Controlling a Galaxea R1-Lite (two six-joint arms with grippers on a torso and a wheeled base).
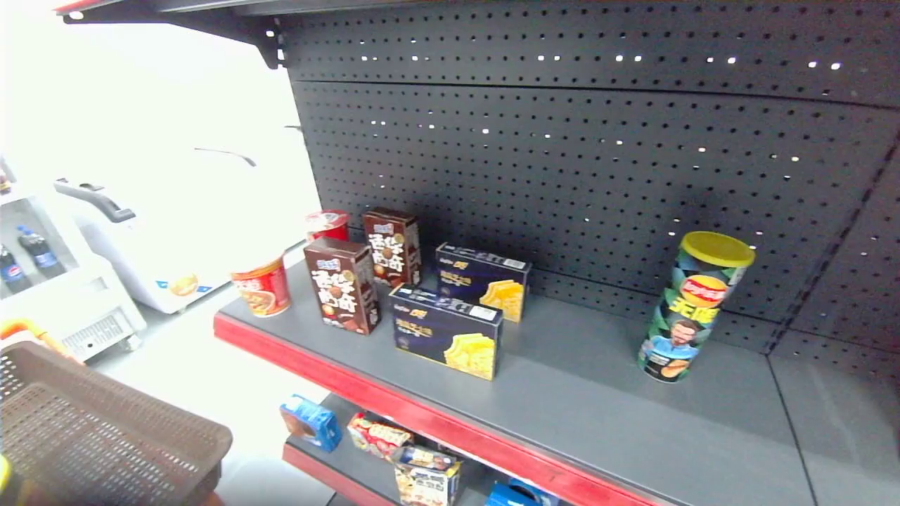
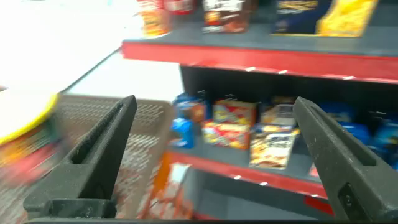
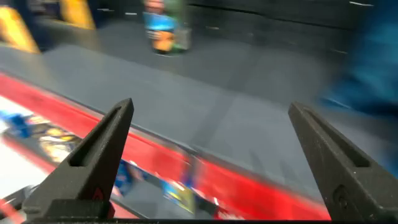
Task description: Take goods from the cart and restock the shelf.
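Shelving takes up most of what you see ahead: a dark grey metal shelf point(image 1: 598, 393) with a red front edge, backed by a black perforated panel point(image 1: 562, 140). Low on your left sits the brown perforated plastic cart basket point(image 1: 91, 429), the likely source of the goods. In the left wrist view something yellow-rimmed shows in it, too smeared to name.

One tall green snack canister with a yellow lid point(image 1: 692, 306) stands upright and alone toward the right of the shelf, near the panel. Well apart to its left, the stock is grouped by kind and doubled front to back with faces outward, which reads as deliberate retail facing:

- Two dark blue flat cardboard boxes: the front blue box point(image 1: 448, 330) and the rear blue box point(image 1: 481, 281).
- Two brown upright cartons: the front brown carton point(image 1: 342, 284) and the rear brown carton point(image 1: 392, 246).
- Two red cups at the left end: the front red cup point(image 1: 262, 284) and the rear red cup point(image 1: 328, 223).

The bare stretch between the blue boxes and the canister looks like the room meant for new stock. The lower shelf point(image 1: 330, 457) carries jumbled packets that you cannot count.

Your left tool point(image 2: 214, 106) is near the basket, fingers spread wide with nothing between them. Your right tool point(image 3: 211, 109) faces the bare shelf board across its red edge, likewise spread and empty. No item is in hand yet.
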